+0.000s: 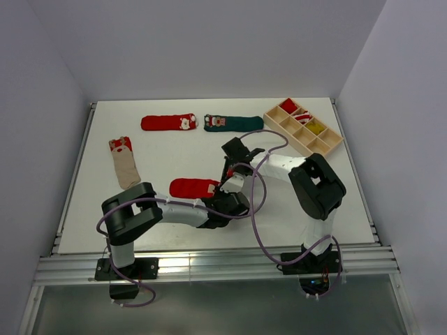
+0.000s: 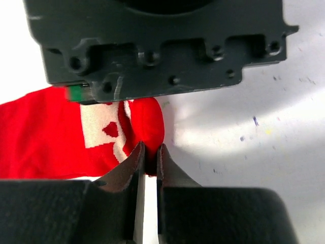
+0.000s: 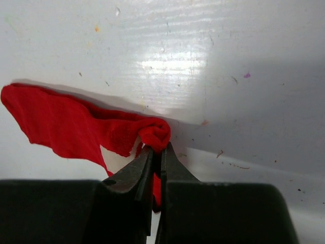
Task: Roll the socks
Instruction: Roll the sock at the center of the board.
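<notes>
Left end effector (image 2: 150,152), right end effector (image 3: 157,155) both pinch near red sock (image 1: 192,187); wooden tray (image 1: 325,145) visible only from top.

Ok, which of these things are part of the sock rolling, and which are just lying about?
Job: near red sock, pinched by left gripper and right gripper; far red sock; green sock; beige sock.
Lying about: wooden tray, partly filled.
</notes>
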Tool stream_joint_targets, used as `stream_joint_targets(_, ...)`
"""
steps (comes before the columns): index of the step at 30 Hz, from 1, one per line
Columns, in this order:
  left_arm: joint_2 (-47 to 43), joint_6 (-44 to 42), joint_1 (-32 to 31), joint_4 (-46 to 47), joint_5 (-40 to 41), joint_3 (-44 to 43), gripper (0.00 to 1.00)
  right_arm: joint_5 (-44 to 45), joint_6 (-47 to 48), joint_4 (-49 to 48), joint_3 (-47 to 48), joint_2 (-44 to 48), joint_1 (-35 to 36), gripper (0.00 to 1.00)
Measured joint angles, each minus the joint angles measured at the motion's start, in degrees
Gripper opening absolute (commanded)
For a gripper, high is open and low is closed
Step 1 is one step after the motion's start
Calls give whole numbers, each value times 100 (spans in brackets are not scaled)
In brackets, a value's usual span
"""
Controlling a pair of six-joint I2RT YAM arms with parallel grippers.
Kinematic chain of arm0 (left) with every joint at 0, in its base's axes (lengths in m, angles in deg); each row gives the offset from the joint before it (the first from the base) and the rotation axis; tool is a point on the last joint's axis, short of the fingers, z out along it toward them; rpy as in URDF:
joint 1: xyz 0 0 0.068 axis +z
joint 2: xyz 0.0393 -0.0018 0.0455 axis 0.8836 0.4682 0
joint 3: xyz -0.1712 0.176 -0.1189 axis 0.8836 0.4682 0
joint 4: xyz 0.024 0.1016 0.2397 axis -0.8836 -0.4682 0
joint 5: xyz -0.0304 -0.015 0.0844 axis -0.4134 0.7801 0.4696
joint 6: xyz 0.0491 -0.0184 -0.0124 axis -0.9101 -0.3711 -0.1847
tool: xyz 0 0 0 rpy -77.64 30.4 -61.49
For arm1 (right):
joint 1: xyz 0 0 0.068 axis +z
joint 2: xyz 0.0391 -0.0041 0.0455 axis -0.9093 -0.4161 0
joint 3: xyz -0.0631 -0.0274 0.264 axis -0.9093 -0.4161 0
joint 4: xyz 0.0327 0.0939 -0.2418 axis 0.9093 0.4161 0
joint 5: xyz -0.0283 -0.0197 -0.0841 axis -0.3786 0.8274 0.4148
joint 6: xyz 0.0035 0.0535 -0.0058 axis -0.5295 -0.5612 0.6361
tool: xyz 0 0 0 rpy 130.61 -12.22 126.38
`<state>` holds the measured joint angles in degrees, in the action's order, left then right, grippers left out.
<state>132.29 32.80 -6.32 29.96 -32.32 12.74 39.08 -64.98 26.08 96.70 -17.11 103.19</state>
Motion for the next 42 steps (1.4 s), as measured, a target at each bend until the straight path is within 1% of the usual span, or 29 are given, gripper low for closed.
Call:
stream_joint_targets(2,-118,59,46,13,-162,103,0,-61,-44,-118,-120,68,-2,16)
stream_joint_targets(4,-315,111,133,57,-435,267,0,-151,-87,-223,-234,142,-7,20)
stream_joint_targets(5,-452,216,221,116,-638,385,0,-166,-120,-282,-297,188,-7,23)
stream_joint_targets(7,-704,426,496,264,-1097,603,0,-138,-177,-450,-455,293,-4,27)
stream_joint_targets(8,-820,531,647,354,-1342,719,0,-131,-199,-511,-498,334,-4,31)
stream_joint_targets(11,-1154,844,1088,684,-1954,1128,0,-94,-299,-789,-680,557,-24,38)
stream_joint_targets(14,-1438,1156,1502,1139,-2616,1578,0,-35,-385,-1060,-935,960,-61,42)
stream_joint_targets(19,-1692,1751,2229,2114,-3790,2310,0,-33,-457,-1661,-1233,1373,-168,43)
stream_joint_targets(23,-1698,2227,2732,3012,-4605,2841,0,-173,-466,-2144,-1471,1388,-181,43)
stream_joint_targets(26,-1698,2551,3036,3604,-5034,3222,0,-345,-474,-2470,-1650,1362,-181,43)
stream_joint_targets(30,-1609,2944,3364,4323,-5490,3633,0,-570,-479,-2892,-1759,1220,-181,48)
stream_joint_targets(35,-1150,3399,3654,5322,-6002,3904,0,-802,-494,-3379,-1790,970,-157,53)
stream_joint_targets(42,-356,3930,3893,6601,-6555,4050,0,-949,-498,-3720,-1921,861,-52,53)
